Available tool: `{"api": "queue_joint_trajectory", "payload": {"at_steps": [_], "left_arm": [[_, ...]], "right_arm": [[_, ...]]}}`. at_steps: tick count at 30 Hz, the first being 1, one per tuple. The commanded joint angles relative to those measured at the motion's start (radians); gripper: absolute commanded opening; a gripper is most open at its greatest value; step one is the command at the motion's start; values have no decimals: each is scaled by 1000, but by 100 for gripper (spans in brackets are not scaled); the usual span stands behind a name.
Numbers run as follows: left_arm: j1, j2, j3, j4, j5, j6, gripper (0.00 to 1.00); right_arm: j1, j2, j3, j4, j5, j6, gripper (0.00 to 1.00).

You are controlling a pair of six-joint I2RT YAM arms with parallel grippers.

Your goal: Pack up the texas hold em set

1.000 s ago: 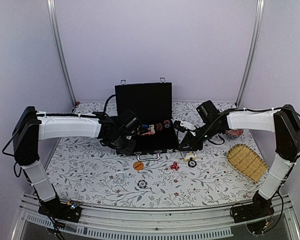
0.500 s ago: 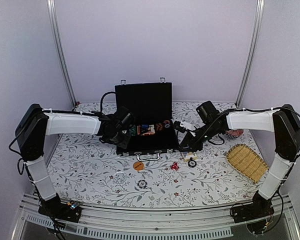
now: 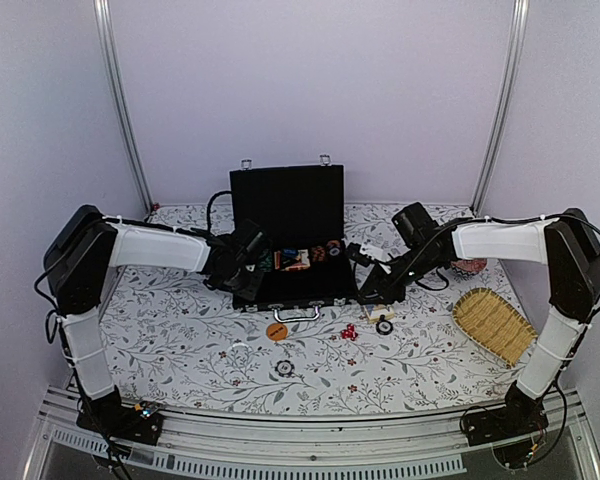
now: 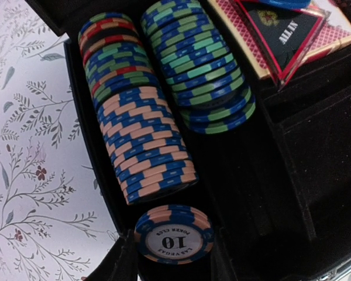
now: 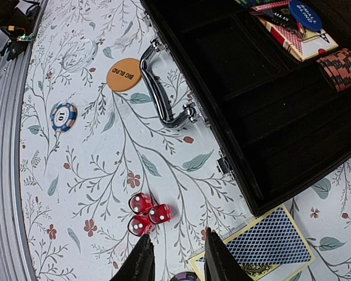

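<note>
1. We note the black briefcase-style case [image 3: 285,200] standing open at the table's back. Its multicoloured chip rows [image 4: 146,140] and red-backed deck [image 4: 231,26] are inside.
2. The left gripper [image 3: 246,260] clamps a blue-and-peach "10" chip [image 4: 172,233] at the row's end (seating it, we judge).
3. The right gripper [image 5: 176,246] is parted and empty beside a blue-backed card [image 5: 263,243].
4. Still outside the case: that card, the small red dice [image 5: 145,212], the orange round disc [image 5: 123,74] and a blue-and-white chip [image 5: 63,116].

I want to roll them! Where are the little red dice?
In the top view, the three red dice lie on the table just in front of the open black case, right of the orange disc.
</note>
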Motion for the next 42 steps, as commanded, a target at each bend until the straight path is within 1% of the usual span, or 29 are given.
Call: {"api": "queue_joint_trajectory", "payload": {"at_steps": [1,5,10,14,17,21,22,24,29,35,42], "left_arm": [[16,21,-2,36,-17,14,37],[19,19,-9,44,-16,15,41],[21,15,-13,50,-16,19,52],[25,15,-10,45,-3,23,56],[24,-4,-5,17,20,19,57],[25,-72,-11,-39,66,21,59],[26,-84,-11,-60,76,22,62],[44,-97,-9,-100,118,21,64],[80,-87,-8,-130,232,31,64],[108,-32,4,-134,240,41,63],[144,22,9,-90,268,57,61]], "right_arm": [[-2,20,12,-12,-13,1,31],[-2,23,12,-13,-12,-1,31],[-2,29,14,-14,-14,0,31],[-2,32,14,-15,-15,-1,31],[-2,33,14,-16,-15,-2,31],[-2,32,14,-19,-15,-2,31],[-2,33,14,-18,-16,-2,31],[-2,35,15,-19,-19,-2,31],[-2,42,20,-24,-23,-5,31],[-2,37,18,-26,-20,-5,31],[-2,43,18,-26,-17,-6,31]]}}
